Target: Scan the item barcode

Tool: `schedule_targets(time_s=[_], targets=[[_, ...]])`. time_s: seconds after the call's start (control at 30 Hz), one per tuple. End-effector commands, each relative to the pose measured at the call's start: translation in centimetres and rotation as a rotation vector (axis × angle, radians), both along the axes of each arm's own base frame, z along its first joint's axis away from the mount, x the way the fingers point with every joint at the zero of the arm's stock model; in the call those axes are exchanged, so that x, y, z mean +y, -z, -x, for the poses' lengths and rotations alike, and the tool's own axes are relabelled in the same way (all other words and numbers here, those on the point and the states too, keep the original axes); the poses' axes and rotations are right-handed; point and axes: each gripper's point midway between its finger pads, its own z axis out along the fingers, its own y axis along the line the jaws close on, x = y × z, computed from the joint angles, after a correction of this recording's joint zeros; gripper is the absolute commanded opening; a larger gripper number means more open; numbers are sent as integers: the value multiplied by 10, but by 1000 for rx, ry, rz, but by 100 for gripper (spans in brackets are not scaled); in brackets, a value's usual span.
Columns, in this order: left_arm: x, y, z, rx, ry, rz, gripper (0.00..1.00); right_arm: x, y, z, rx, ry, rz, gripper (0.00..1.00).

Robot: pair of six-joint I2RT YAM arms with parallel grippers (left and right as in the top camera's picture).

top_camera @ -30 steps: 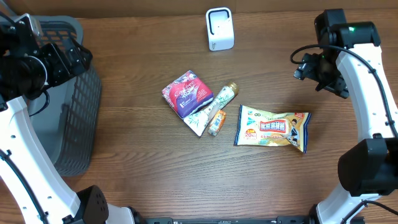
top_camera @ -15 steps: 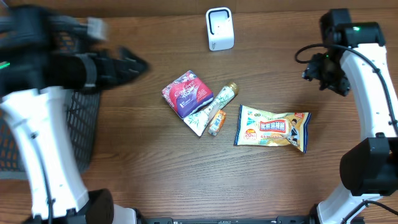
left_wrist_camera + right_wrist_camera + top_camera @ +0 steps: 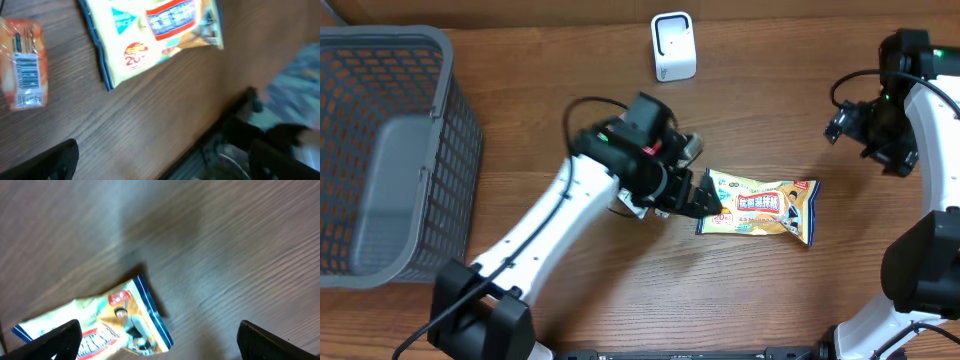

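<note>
A yellow snack packet (image 3: pixel 765 208) with a blue edge lies flat on the wooden table, right of centre. My left gripper (image 3: pixel 698 193) hovers open at its left end, and the left wrist view shows the packet (image 3: pixel 155 35) ahead of the empty left gripper (image 3: pixel 162 167). A small orange packet (image 3: pixel 25 62) with a barcode facing up lies beside it. The white scanner (image 3: pixel 673 46) stands at the back centre. My right gripper (image 3: pixel 842 122) is open above the right side of the table. Its wrist view shows the right gripper (image 3: pixel 160 345) empty over the snack packet's corner (image 3: pixel 115 325).
A grey mesh basket (image 3: pixel 380 150) stands at the left edge. My left arm (image 3: pixel 570 220) stretches diagonally across the middle and hides the other items lying there. The table's front edge (image 3: pixel 220 125) shows in the left wrist view.
My left arm has swung from over the basket across the table to the snack packet's left end. The right arm has shifted slightly right and down.
</note>
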Motion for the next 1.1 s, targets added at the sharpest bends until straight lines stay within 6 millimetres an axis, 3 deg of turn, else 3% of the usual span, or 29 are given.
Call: schedule_targets(time_s=[0.0,0.27,0.47,0.6,0.77,0.83,0.9,1.0,1.07], targets=[[7,34,-4,6,-215,-159,99,18,16,12,40,-65,-114,100],[-10,86,-24,-1,-287,-174,90,18,48,29,96,-77,-137,100],[-42,116,-27,93,-247,-62,85,25,51,28,86,-58,-196,100],[-43,135,-28,147,-301,-82,79,30,54,33,100,-56,-220,94],[-40,154,-24,185,-310,-116,49,42,67,45,135,-63,-288,75],[-39,158,-23,195,-316,-124,31,45,75,52,150,-62,-302,64],[-37,158,-25,200,-327,-126,4,49,83,57,161,-61,-317,59],[-28,159,-32,211,-385,-140,4,64,94,59,152,-91,-370,54],[-21,161,-35,223,-419,-157,4,68,96,57,140,-109,-375,44]])
